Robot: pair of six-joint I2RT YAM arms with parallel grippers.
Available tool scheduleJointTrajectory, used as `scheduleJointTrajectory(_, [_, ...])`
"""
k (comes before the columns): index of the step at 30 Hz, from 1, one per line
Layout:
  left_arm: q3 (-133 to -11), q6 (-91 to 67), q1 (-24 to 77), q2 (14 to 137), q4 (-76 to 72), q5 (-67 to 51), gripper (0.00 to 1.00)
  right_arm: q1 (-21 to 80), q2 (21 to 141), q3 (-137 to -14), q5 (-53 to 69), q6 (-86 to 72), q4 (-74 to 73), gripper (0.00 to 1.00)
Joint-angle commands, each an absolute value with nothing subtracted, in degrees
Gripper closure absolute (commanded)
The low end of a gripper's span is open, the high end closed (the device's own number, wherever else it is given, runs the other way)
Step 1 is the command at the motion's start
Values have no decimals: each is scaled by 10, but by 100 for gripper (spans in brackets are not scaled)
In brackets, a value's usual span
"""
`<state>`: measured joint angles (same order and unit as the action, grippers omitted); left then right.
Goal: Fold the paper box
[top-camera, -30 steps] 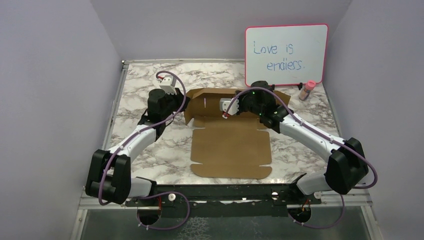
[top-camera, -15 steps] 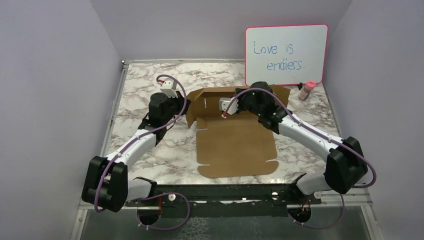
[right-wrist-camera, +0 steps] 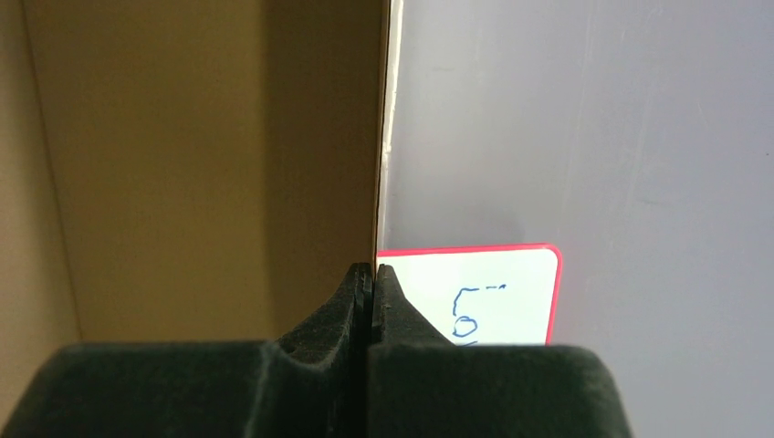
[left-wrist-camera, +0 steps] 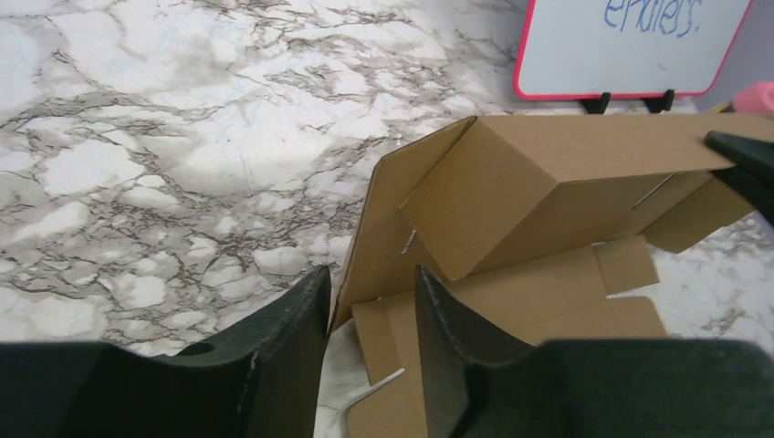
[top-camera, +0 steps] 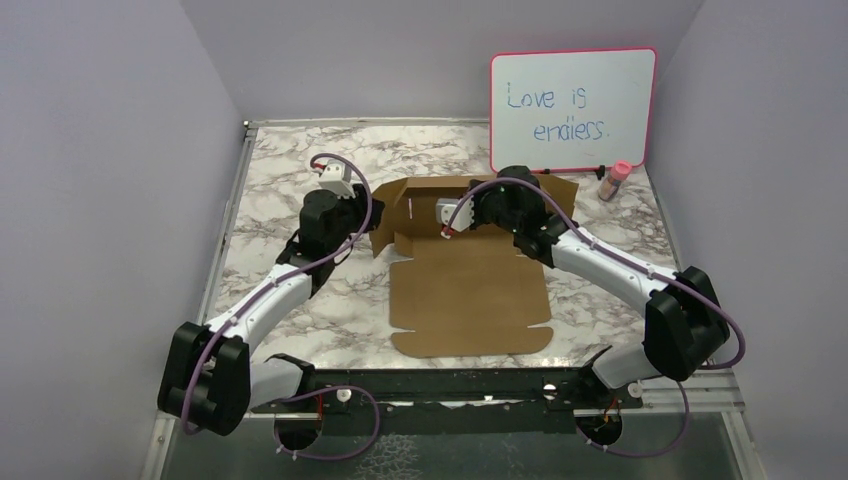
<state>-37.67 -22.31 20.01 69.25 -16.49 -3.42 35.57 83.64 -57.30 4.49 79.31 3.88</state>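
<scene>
Marble table [top-camera: 280, 200], left tool [left-wrist-camera: 371, 274] ajar astride paper box [left-wrist-camera: 511, 182], right tool [right-wrist-camera: 369, 267] pinching it

From above I can see both grippers. My left wrist camera cuts the whiteboard [left-wrist-camera: 630, 46] off at the top and a pink cap [left-wrist-camera: 756, 96] at the right. In the right wrist camera, the paper box [right-wrist-camera: 183, 164] covers part of the whiteboard.

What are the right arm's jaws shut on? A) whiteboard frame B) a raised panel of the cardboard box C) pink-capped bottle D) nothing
B: the right wrist view shows the right gripper pinching the thin edge of the paper box, jaws closed on it; the whiteboard stands behind, untouched.
</scene>
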Motion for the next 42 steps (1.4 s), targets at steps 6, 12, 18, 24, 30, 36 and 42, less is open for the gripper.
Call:
scheduleJointTrajectory(6, [-414, -250, 204, 651, -120, 10, 37, 360, 827, -545, 47, 806, 56, 99])
scheduleJointTrajectory(12, [-446, -257, 205, 648, -106, -29, 39, 368, 821, -533, 44, 819, 74, 99])
scheduleJointTrajectory(18, [-454, -265, 215, 668, -128, -52, 57, 382, 822, -523, 34, 829, 92, 99])
scheduleJointTrajectory(24, [-442, -280, 223, 710, -159, -54, 65, 394, 822, -518, 24, 831, 99, 99])
scheduleJointTrajectory(30, [-420, -314, 230, 742, -190, -61, 70, 403, 824, -509, 8, 842, 140, 99])
scheduleJointTrajectory(36, [-414, -335, 239, 773, -232, -76, 71, 416, 838, -501, -4, 855, 183, 95])
scheduleJointTrajectory(42, [-389, -343, 243, 778, -261, -63, 71, 433, 841, -428, -32, 909, 284, 97])
